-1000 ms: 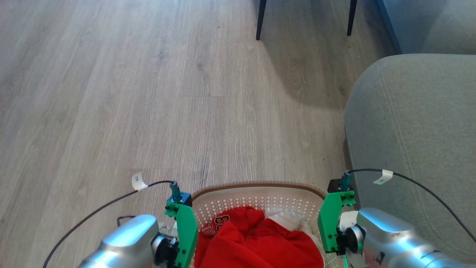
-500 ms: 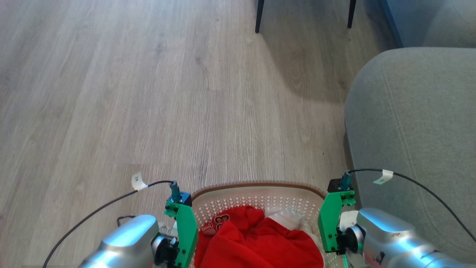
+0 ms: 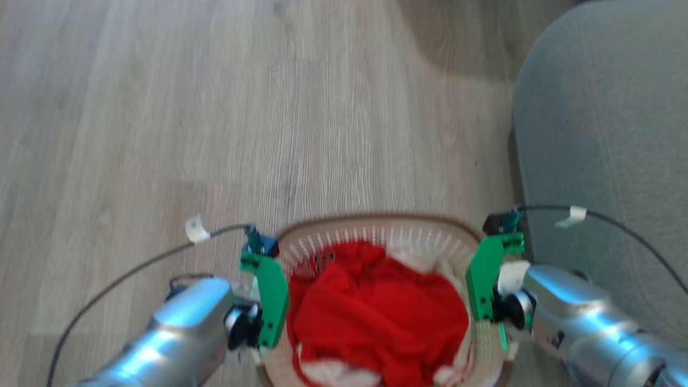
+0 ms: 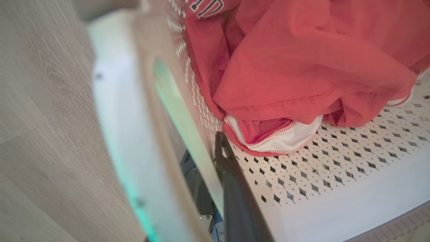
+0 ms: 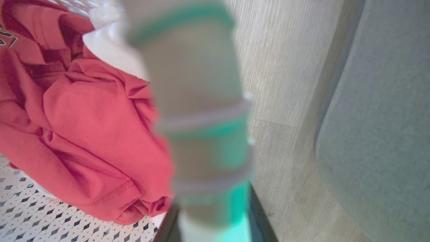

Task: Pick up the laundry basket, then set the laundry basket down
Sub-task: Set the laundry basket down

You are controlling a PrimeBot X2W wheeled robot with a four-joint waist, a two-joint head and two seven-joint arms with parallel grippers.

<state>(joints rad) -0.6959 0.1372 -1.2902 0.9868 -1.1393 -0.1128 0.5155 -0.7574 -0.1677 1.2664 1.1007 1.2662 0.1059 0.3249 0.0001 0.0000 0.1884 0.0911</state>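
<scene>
Head camera has tipped down, with the laundry basket (image 3: pixel 376 219) mouth-up, long axis unclear, left end effector (image 4: pixel 208 161) and right end effector (image 5: pixel 215 201) clamped on its 2 sides.

1. Floor (image 3: pixel 204 107): pale grey-brown wood-look planks with the grain running up the head view. It takes most of that picture and it's a bit blurry.
2. Sofa (image 3: pixel 607 118): grey fabric with a rounded arm or corner, standing on the floor along the right side of the head view.
3. Shadow (image 3: pixel 457 32): a darker patch on the planks at the top of the head view, right beside the sofa.
4. In the right wrist view there's a dim strip (image 5: pixel 332 77) where the upholstery meets the planks, and a plank joint shows next to it.
</scene>
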